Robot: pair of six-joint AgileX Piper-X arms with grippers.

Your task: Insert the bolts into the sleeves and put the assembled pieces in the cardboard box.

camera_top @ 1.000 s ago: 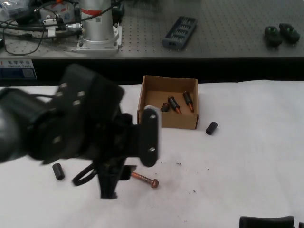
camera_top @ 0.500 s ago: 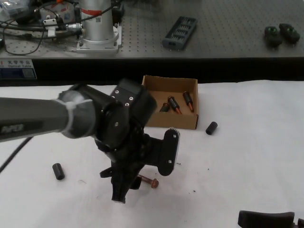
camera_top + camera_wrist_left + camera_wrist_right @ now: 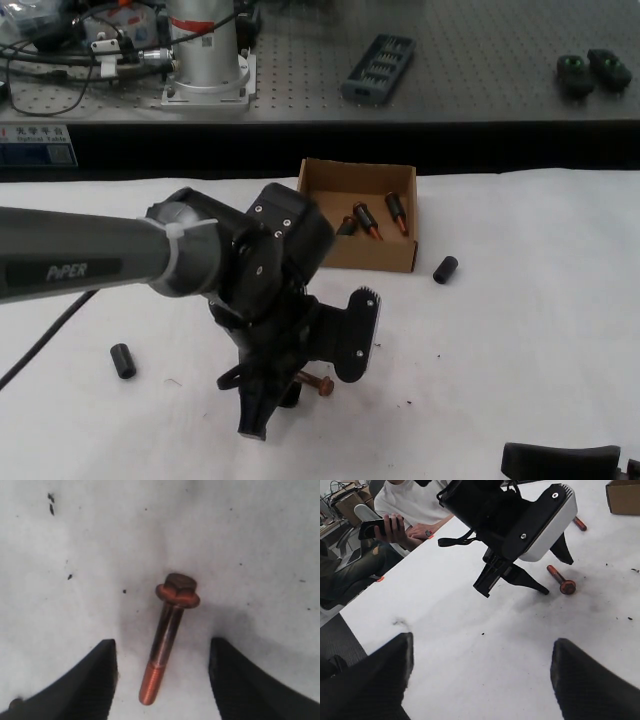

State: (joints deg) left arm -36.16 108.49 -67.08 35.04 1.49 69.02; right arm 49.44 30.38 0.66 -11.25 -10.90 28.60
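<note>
In the high view, the left end effector (image 3: 270,405) hung low over the white paper-covered surface (image 3: 520,340), just above a copper-coloured hex flange bolt (image 3: 312,381) lying near centre. Behind it sat the brown cardboard box (image 3: 355,262), holding sleeved bolts. One loose black cylindrical sleeve (image 3: 122,360) lay to the left and another (image 3: 445,268) beside the box on its right.

In the left wrist view, the fingers were spread wide with nothing in them, flanking the threaded end of the bolt (image 3: 170,630). The head lay well beyond the tips. A grip there would probably land far from the heavy head, so the bolt could pivot or droop. The round shank, lying slightly askew, might also roll away from one pad.

In the right wrist view, the right end effector (image 3: 480,680) was wide open and empty, well apart from the bolt (image 3: 561,580). It could not steady a slip.
</note>
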